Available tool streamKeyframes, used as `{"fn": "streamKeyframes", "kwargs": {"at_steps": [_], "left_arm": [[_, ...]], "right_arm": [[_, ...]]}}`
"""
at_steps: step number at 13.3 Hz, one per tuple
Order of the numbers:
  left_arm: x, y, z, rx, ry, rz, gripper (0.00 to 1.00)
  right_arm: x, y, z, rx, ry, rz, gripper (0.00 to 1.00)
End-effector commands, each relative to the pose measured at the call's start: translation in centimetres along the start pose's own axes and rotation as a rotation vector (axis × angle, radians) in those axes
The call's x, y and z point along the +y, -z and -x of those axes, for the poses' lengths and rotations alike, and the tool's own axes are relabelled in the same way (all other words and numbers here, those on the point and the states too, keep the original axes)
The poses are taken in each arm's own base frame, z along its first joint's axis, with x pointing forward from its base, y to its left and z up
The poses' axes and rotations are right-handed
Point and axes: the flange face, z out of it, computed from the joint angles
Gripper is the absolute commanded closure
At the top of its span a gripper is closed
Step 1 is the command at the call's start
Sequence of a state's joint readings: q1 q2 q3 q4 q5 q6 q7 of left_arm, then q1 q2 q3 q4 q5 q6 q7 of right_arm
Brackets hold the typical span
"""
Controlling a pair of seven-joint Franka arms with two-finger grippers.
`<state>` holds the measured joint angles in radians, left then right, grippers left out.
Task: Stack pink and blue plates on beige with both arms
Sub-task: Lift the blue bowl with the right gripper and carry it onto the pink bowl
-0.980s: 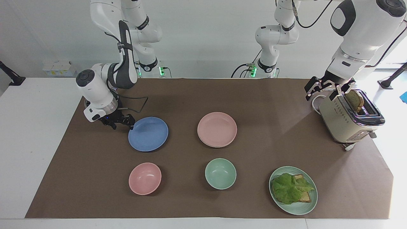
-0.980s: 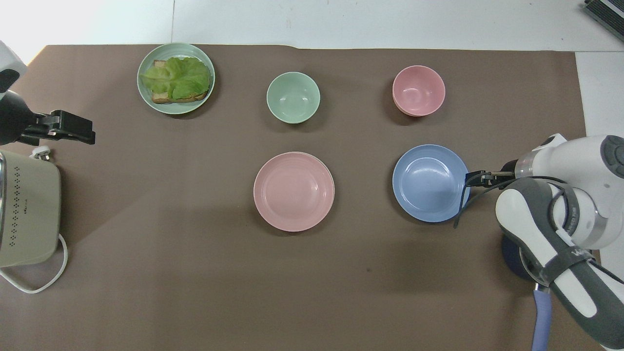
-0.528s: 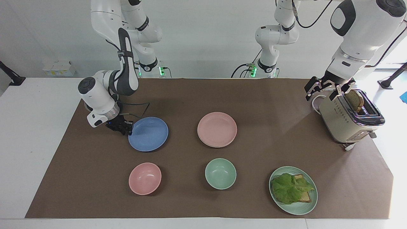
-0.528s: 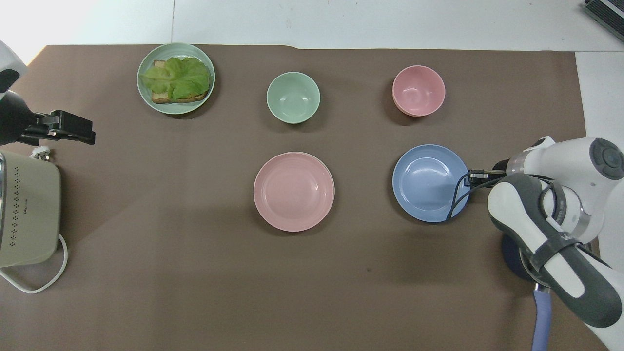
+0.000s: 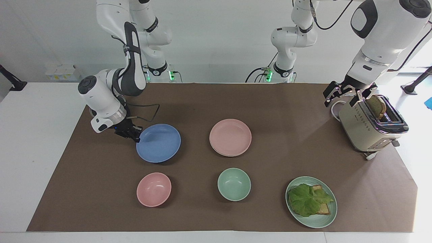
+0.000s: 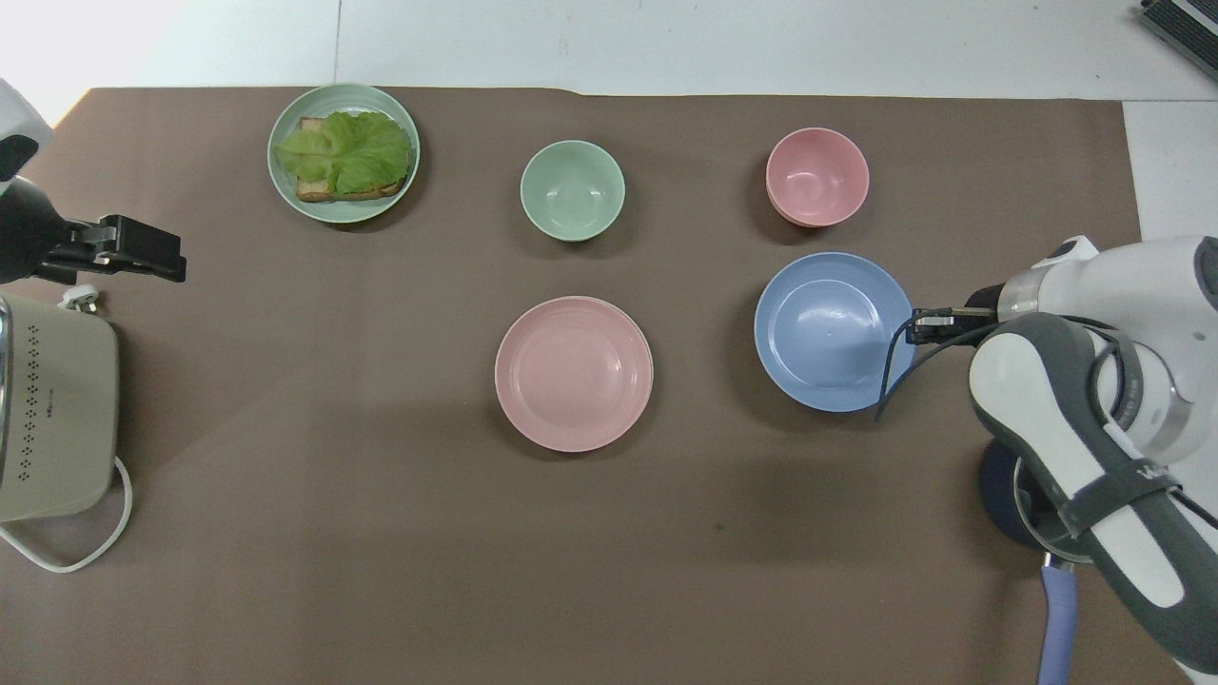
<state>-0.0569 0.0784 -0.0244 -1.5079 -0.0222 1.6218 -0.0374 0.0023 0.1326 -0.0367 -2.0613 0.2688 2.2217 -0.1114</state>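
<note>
Facing view: I see the right gripper (image 5: 136, 136) clenched on the rim of the matte round blue plate (image 5: 158, 142), lifted off the brown mat (image 5: 270, 104), beside the matte pale pink plate (image 5: 230, 137).

Overhead view: my left gripper (image 6: 143, 250) waits released by the boxy cream toaster (image 6: 57, 419).

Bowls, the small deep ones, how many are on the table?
2. The matte pink round bowl sits farther from the robots than the blue plate; the matte mint-green round bowl sits beside it, farther than the pink plate. None seems hidden.
</note>
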Motion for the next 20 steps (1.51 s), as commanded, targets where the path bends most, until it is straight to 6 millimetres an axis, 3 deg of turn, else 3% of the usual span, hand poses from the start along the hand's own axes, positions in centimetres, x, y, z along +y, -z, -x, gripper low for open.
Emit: {"fn": "streamKeyframes", "kwargs": {"at_steps": [1,3,7,13,18,20], "left_arm": [[-0.3,0.1,0.2,-0.007,-0.001,-0.016,0.0],[-0.3,0.1,0.2,-0.007,0.0,-0.016,0.0],[-0.3,0.1,0.2,-0.007,0.0,-0.016,0.0],[-0.3,0.1,0.3,-0.009,0.0,-0.016,0.0],[-0.3,0.1,0.2,-0.007,0.0,-0.016,0.0],[-0.3,0.1,0.2,-0.007,-0.001,-0.016,0.0]], "right_arm": [[-3.0,4.9,-0.4,-0.001,-0.011,-0.047,1.0],[-5.5,6.8,-0.9,-0.013,-0.029,-0.059,1.0],[-12.4,8.7,-0.8,0.004,-0.039,-0.074,1.0],[-18.7,6.8,0.9,-0.019,0.003,-0.078,1.0],[-22.4,5.2,1.9,-0.011,0.008,-0.082,1.0],[-22.7,4.1,2.0,-0.024,0.015,-0.075,1.0]]}}
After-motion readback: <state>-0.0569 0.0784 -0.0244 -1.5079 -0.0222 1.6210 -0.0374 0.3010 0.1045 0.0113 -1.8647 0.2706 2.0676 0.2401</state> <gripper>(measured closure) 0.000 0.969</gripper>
